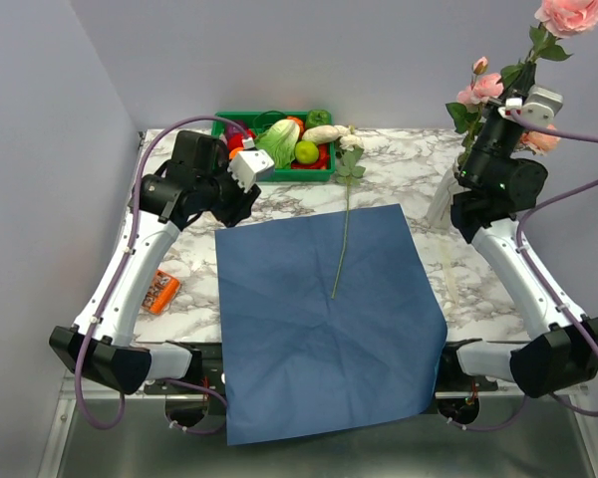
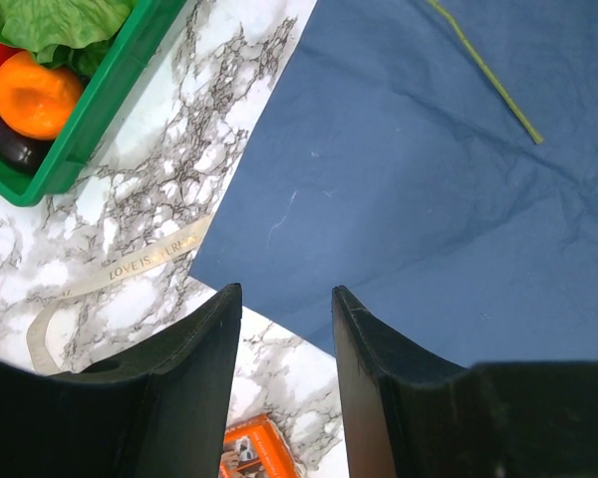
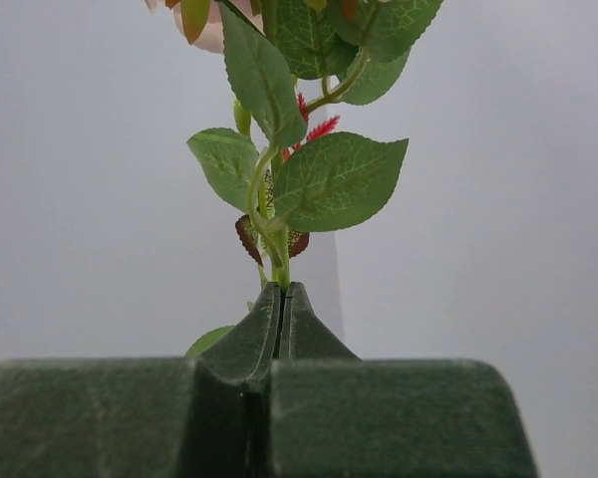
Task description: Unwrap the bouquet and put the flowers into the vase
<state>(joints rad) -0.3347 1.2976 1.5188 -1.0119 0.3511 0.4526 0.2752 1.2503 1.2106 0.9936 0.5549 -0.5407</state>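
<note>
The unwrapping looks done: the blue paper (image 1: 319,319) lies flat in the middle of the desk (image 1: 399,169), and a ribbon (image 2: 130,267) lies loose just left of it. Loading is the step in hand. The right pincer (image 3: 282,291) is clamped shut on a leafy stem, holding the flowers (image 1: 486,86) high at the far right. The vase (image 1: 442,199) stands just right of the paper (partly hidden by the arm). Next, I judge, the right pincer must let go of the stem. The left pincer (image 2: 284,294) hovers half open and empty at the paper's left edge.

Count: one vase, one paper, one ribbon, one sprig (image 1: 344,219) on the paper, three blooms and a bud aloft, one crate (image 2: 110,100).
</note>
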